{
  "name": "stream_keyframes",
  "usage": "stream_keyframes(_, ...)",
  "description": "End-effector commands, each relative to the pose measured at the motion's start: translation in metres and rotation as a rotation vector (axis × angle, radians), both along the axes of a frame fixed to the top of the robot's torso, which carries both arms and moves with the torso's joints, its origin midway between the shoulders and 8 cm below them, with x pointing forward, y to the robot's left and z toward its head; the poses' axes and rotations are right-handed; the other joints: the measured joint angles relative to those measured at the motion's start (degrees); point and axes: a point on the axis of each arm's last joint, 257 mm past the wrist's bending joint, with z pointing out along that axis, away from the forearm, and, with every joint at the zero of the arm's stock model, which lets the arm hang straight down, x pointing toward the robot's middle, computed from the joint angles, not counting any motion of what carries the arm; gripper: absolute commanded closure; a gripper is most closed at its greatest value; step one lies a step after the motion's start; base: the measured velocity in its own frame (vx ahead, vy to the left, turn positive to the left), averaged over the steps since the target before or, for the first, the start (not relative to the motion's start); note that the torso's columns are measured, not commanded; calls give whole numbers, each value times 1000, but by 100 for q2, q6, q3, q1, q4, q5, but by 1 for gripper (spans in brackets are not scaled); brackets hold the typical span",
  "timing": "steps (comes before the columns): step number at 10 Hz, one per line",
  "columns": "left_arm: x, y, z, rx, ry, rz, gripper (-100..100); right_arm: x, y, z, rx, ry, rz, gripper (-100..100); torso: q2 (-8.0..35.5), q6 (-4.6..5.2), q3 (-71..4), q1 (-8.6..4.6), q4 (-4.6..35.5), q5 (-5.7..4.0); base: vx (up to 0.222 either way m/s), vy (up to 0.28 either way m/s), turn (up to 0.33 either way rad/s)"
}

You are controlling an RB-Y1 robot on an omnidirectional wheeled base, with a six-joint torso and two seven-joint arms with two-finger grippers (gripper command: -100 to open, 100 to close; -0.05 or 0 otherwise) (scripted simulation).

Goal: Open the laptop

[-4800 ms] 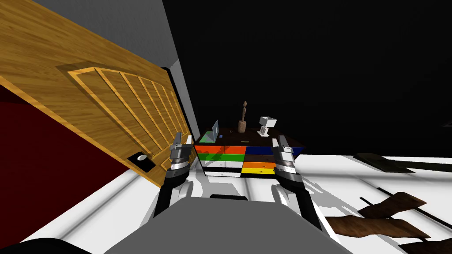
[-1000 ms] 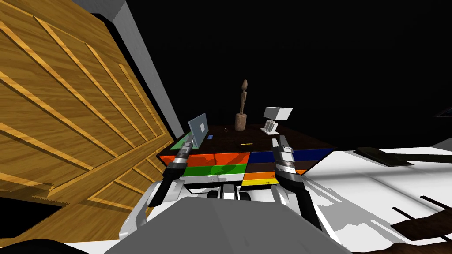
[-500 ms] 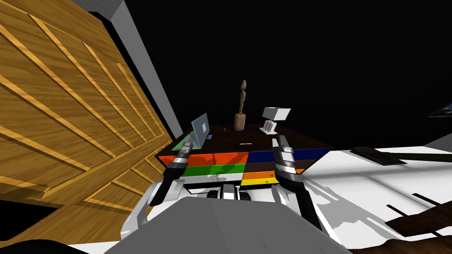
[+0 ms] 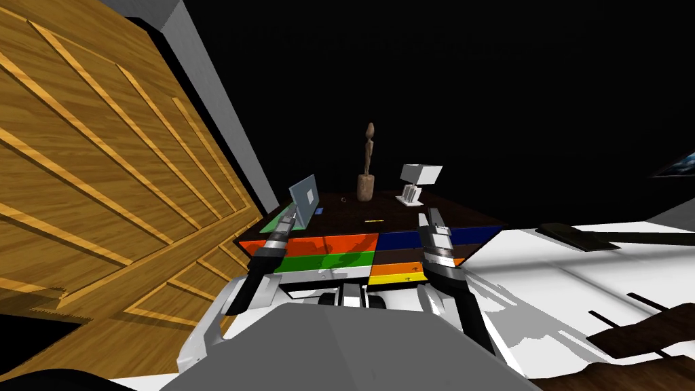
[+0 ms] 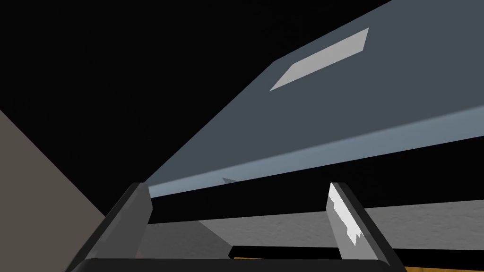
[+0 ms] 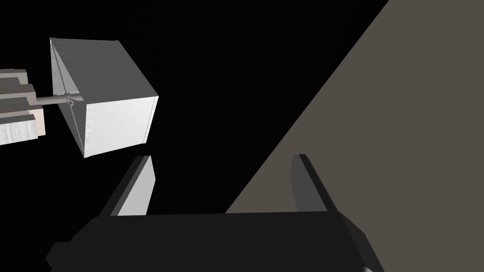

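Laptop: centre-left of frame, part-open.
L gripper: fingers apart at its edge, prob. to lift.
R gripper: fingers apart, idle.

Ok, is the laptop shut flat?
No, the laptop has its lid raised above the green base, on the drawer chest.

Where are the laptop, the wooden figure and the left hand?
laptop [image 4: 306,196], head view, back of its raised lid.
wooden figure [image 4: 367,161], head view, its slim upper part.
left hand [image 5: 238,186], left wrist view, midway between its fingertips.
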Motion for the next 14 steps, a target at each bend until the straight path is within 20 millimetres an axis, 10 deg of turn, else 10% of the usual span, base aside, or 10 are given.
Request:
stream_keyframes(1, 6, 10, 7, 1, 4, 34, -100, 0, 0, 0, 0, 0, 0, 0, -1, -3, 0, -7, 0, -1, -29, 22, -127)
stream_keyframes(4, 10, 15, 10, 1, 3, 50, -100, 0, 0, 0, 0, 0, 0, 0, -8, -4, -5, -23, -2, -7, -21, 15, -81)
stream_keyframes(5, 5, 8, 5, 1, 4, 27, 100, 0, 0, 0, 0, 0, 0, 0, -12, -4, -7, -24, -3, -7, 33, -27, 171)
stream_keyframes(8, 0, 2, 0, -1, 5, 8, 100, 0, 0, 0, 0, 0, 0, 0, -11, -1, -7, -20, -3, -6, 33, -26, 119)
stream_keyframes(9, 1, 10, -7, 8, 38, 19, -100, 0, 0, 0, 0, 0, 0, 0, 1, 0, 0, -11, 0, -3, -4, -16, -18)
stream_keyframes(14, -1, 31, -10, 30, 105, 51, -100, 0, 0, 0, 0, 0, 0, 0, -10, -2, -6, -18, -3, -5, -4, -29, -32)
